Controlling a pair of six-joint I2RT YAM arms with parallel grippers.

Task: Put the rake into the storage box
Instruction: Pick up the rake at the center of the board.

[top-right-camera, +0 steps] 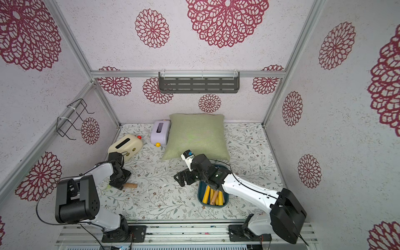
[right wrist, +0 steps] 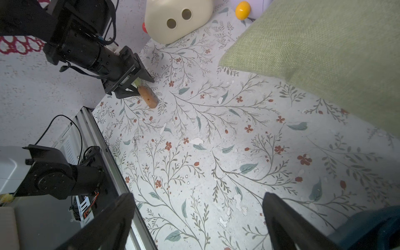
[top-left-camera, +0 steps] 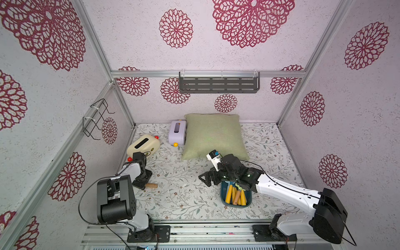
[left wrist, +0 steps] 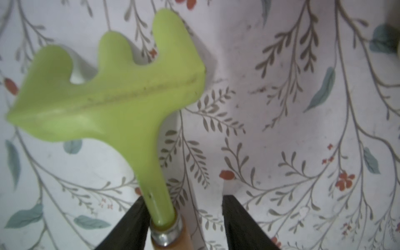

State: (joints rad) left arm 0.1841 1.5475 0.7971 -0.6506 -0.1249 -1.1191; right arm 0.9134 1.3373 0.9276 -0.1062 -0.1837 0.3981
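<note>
The table (top-left-camera: 184, 194) under me is a flat sheet printed with thin branches, grey-green leaves and small red flowers, flaked white in spots. A square cushion (top-left-camera: 214, 136) of coarse green weave lies at the back. The storage box (top-left-camera: 236, 206), smooth dark teal plastic with rounded corners, sits by my right gripper (right wrist: 198, 194), whose jaws stand wide apart on nothing. The rake (left wrist: 112, 97) rests on the table well apart from the box, between the parted jaws of my left gripper (left wrist: 183, 199): one finger touches its neck, the other stands clear. Its glossy lime plastic head has three blunt rounded prongs, narrowing into a metal collar on a round wooden handle.
</note>
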